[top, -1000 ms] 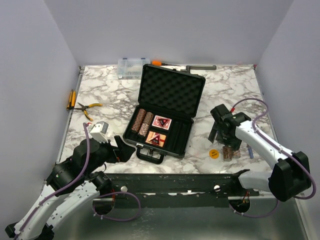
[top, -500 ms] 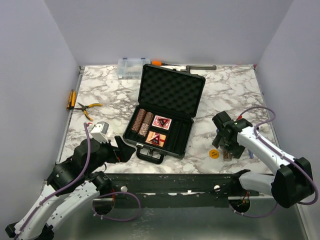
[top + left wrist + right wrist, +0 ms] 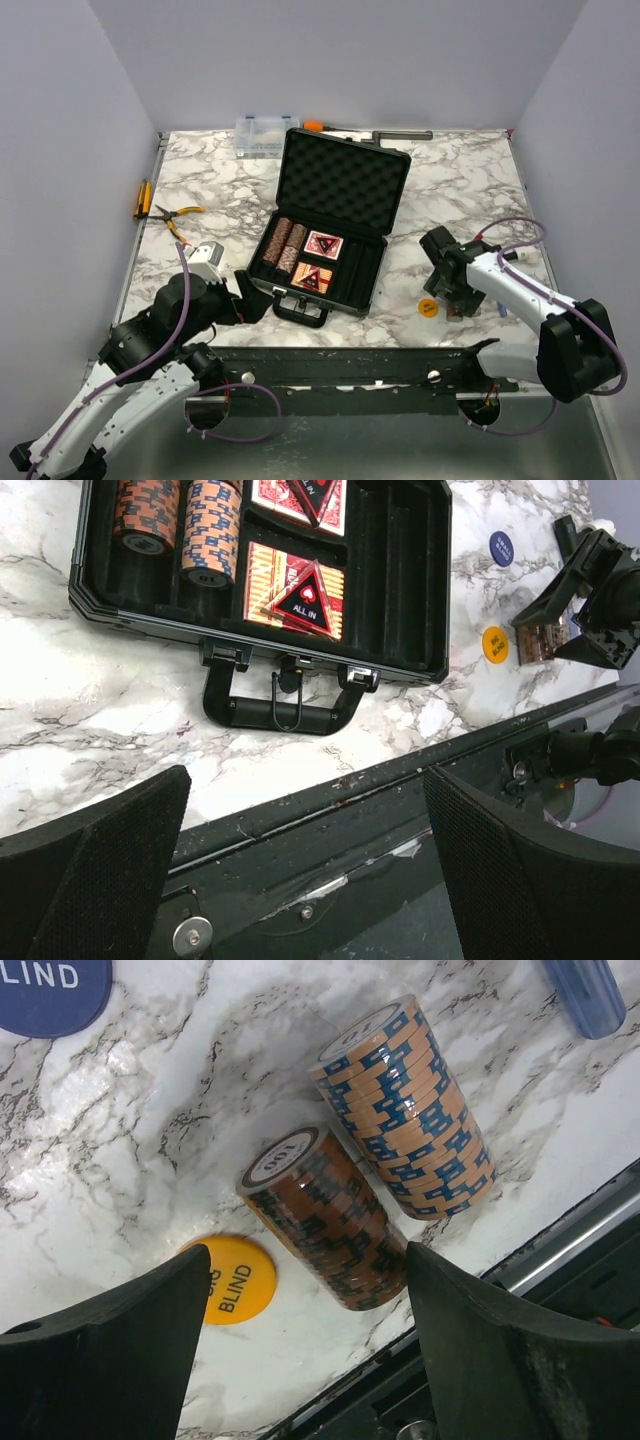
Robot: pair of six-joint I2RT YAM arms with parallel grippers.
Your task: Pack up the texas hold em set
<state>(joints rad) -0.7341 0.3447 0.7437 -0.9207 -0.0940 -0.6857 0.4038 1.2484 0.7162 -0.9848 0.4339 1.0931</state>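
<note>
The right wrist view cuts off the blue token (image 3: 50,985) at its top edge; one jaw hides part of the round yellow token (image 3: 238,1280). On the marble desk (image 3: 150,1130), right of the open foam-lined case (image 3: 345,185), the darker ribbed chip stack (image 3: 325,1220) lies between your spread right jaws, the paler stack (image 3: 405,1110) just outside. Your left jaws gape wide.

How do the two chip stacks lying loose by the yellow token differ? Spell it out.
Colour: the darker stack looks brown, the lighter stack pale orange. Place: the darker stack lies beside the yellow token, in the gap of the open right hand; the lighter stack lies beyond it, outside that gap. Both lie on their sides on the marble table, with blue edge marks.
</note>
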